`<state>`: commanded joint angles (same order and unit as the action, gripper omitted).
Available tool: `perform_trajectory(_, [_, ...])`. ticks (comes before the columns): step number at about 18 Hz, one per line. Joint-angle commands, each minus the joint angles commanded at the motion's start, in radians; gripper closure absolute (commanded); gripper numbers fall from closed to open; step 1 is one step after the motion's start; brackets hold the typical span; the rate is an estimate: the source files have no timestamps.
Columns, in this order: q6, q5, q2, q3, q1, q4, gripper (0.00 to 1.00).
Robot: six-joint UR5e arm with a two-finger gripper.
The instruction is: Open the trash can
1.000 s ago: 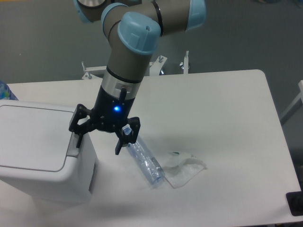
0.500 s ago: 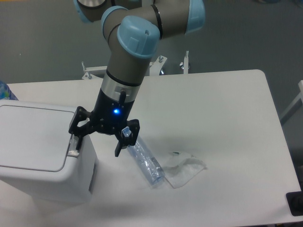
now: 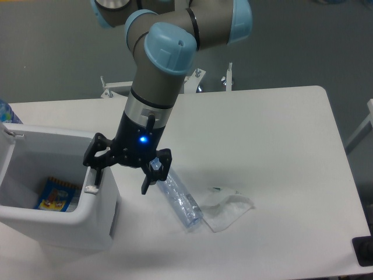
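The white trash can (image 3: pixel 58 224) stands at the table's front left with its top open. Its lid has swung up at the left edge of the frame and barely shows. Inside lies a colourful packet (image 3: pixel 53 194). My gripper (image 3: pixel 119 182) hangs open over the bin's right rim, pointing down. Its left finger (image 3: pixel 93 172) is at the grey push tab (image 3: pixel 90 188), and I cannot tell whether it still touches it. The right finger (image 3: pixel 147 182) is outside the bin, above the table. Nothing is held.
A clear plastic bottle (image 3: pixel 179 200) lies on the table just right of the gripper, with a crumpled clear wrapper (image 3: pixel 228 210) beside it. A blue bottle (image 3: pixel 6 112) peeks in at the left edge. A black object (image 3: pixel 363 251) sits at the front right corner.
The bin's flat lid, closed in both earlier frames, has sprung open and shows the inside. The gripper stayed almost in place at the push tab.
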<state>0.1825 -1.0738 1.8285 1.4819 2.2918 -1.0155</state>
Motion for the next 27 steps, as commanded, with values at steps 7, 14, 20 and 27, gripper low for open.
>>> perform_trajectory(7, [0.011, -0.008, 0.008, -0.046, 0.06, 0.066, 0.0])
perform_trajectory(14, [0.139, -0.116, 0.055, -0.029, 0.254, 0.089, 0.0])
perform_trajectory(20, [0.483, -0.331, 0.11, 0.034, 0.409, 0.083, 0.0])
perform_trajectory(27, [0.777, -0.527, 0.136, 0.023, 0.436, -0.026, 0.0])
